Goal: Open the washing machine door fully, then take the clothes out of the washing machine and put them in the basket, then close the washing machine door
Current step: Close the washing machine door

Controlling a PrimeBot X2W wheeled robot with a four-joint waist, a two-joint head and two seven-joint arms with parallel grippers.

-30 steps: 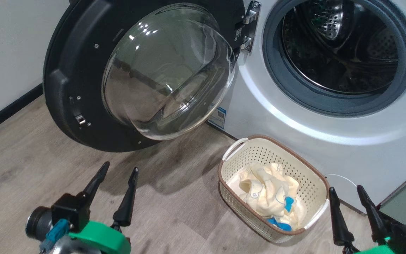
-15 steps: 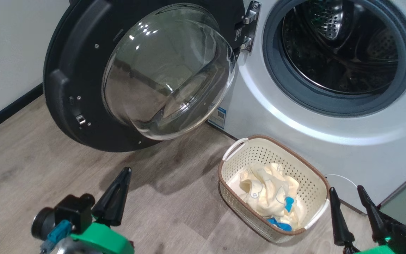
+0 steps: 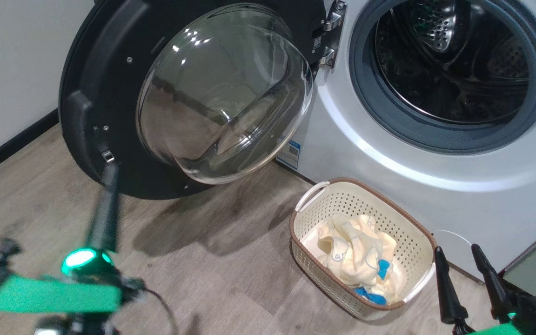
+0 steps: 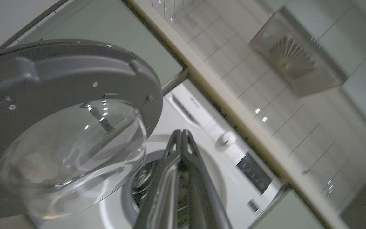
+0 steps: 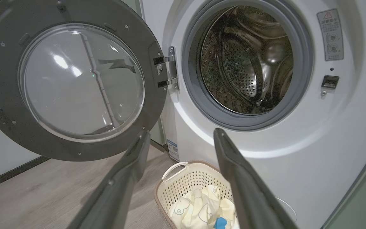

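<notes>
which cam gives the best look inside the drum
Right wrist view: the drum faces the camera nearly whole, its steel walls sharp. Head view looks in steeply from above, with the top cropped. Left wrist view catches a blurred, partly hidden sliver.

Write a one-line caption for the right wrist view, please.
Open right gripper before the washing machine, its door swung wide, the clothes lying in the basket below.

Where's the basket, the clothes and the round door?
basket [image 3: 347, 202], head view, perforated inner wall.
clothes [image 3: 351, 256], head view, cream fabric in the middle.
washing machine door [image 3: 224, 93], head view, centre of glass bowl.
</notes>
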